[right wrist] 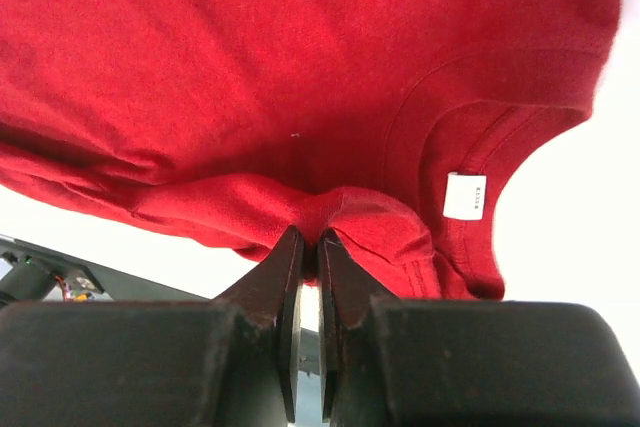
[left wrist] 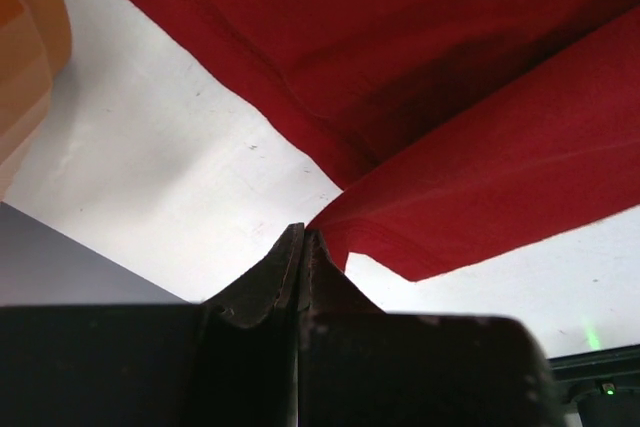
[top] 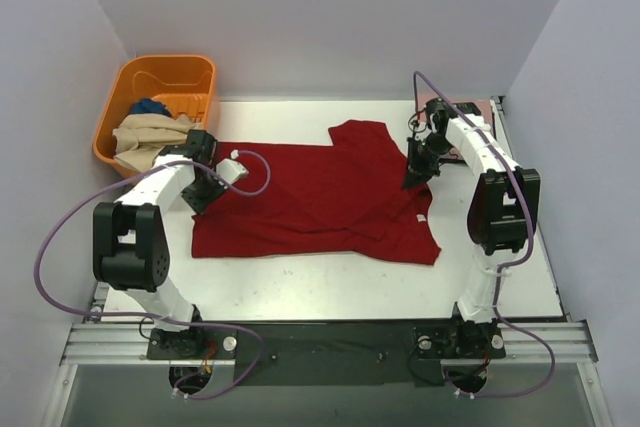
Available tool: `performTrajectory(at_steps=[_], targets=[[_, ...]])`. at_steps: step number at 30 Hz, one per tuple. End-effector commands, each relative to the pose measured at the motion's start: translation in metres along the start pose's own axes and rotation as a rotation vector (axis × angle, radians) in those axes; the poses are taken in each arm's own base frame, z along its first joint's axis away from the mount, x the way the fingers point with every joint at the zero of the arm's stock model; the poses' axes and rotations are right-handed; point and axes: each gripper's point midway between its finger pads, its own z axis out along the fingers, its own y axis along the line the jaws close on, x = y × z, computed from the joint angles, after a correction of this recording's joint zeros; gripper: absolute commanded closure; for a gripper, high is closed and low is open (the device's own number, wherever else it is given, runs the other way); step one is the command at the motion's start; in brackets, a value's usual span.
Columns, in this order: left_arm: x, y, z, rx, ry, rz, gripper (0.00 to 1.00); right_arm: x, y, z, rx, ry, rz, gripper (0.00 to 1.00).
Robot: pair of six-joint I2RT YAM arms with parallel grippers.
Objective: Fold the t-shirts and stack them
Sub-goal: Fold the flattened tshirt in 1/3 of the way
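Observation:
A dark red t-shirt (top: 320, 197) lies spread across the middle of the white table, its right part folded over itself. My left gripper (top: 203, 197) sits at the shirt's left edge. In the left wrist view the left gripper (left wrist: 303, 232) is shut, with the red shirt's (left wrist: 470, 157) edge pinched at its tips. My right gripper (top: 413, 179) is at the shirt's right side by the collar. In the right wrist view the right gripper (right wrist: 310, 237) is shut on a bunched fold of red cloth (right wrist: 300, 77), next to the white neck label (right wrist: 463, 195).
An orange plastic basket (top: 165, 65) stands at the far left corner, holding a beige shirt (top: 150, 135) and a blue one (top: 150, 107). A dusty pink cloth (top: 468, 107) lies at the far right, partly behind the right arm. White walls enclose the table.

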Motion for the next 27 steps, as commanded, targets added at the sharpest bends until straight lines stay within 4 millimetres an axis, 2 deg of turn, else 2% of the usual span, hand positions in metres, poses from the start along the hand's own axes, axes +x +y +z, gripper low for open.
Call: performTrajectory(at_steps=[1,5,8,13,15,16,17,18,20,21,22,23,24,25,26,27], targets=[[-0.008,0.018,0.005,-0.078,-0.03,-0.041,1.0,-0.009,-0.004,-0.011,0.04,-0.022,-0.032,1.0],[-0.017,0.017,0.012,-0.044,-0.031,-0.055,1.0,-0.009,0.013,0.003,0.002,0.016,-0.085,1.0],[-0.021,0.017,0.013,-0.041,-0.038,-0.055,1.0,-0.009,0.011,0.015,0.019,0.042,-0.076,1.0],[-0.02,0.019,0.013,-0.069,-0.043,-0.04,1.0,-0.017,0.006,0.018,0.032,0.036,-0.034,1.0],[-0.023,0.023,0.011,-0.084,-0.058,-0.041,0.88,-0.023,0.008,0.018,0.032,0.021,-0.027,0.98],[-0.026,0.025,0.008,-0.092,-0.069,-0.041,0.76,-0.027,0.01,0.019,0.033,0.016,-0.027,0.89],[-0.028,0.026,0.005,-0.099,-0.082,-0.039,0.7,-0.031,0.009,0.019,0.05,0.006,-0.026,0.82],[-0.032,0.03,0.001,-0.111,-0.096,-0.039,0.58,-0.036,0.01,0.018,0.059,-0.007,-0.026,0.65],[-0.038,0.035,-0.01,-0.131,-0.12,-0.03,0.55,-0.045,0.004,0.01,0.108,-0.051,-0.001,0.52],[-0.039,0.037,-0.016,-0.144,-0.13,-0.023,0.54,-0.047,-0.004,0.006,0.148,-0.069,0.024,0.5],[-0.042,0.04,-0.023,-0.155,-0.147,-0.018,0.45,-0.049,-0.007,-0.004,0.153,-0.095,0.041,0.48],[-0.045,0.04,-0.03,-0.158,-0.166,-0.003,0.44,-0.045,-0.013,-0.008,0.17,-0.098,0.066,0.46],[-0.048,0.039,-0.036,-0.159,-0.182,0.009,0.43,-0.046,-0.016,-0.023,0.172,-0.138,0.082,0.4],[-0.051,0.037,-0.044,-0.156,-0.213,0.024,0.42,-0.039,-0.022,-0.025,0.193,-0.132,0.098,0.4],[-0.054,0.032,-0.048,-0.145,-0.226,0.039,0.41,-0.037,-0.025,-0.041,0.199,-0.173,0.103,0.18],[-0.058,0.025,-0.056,-0.126,-0.264,0.063,0.41,-0.028,-0.033,-0.04,0.226,-0.158,0.111,0.18]])
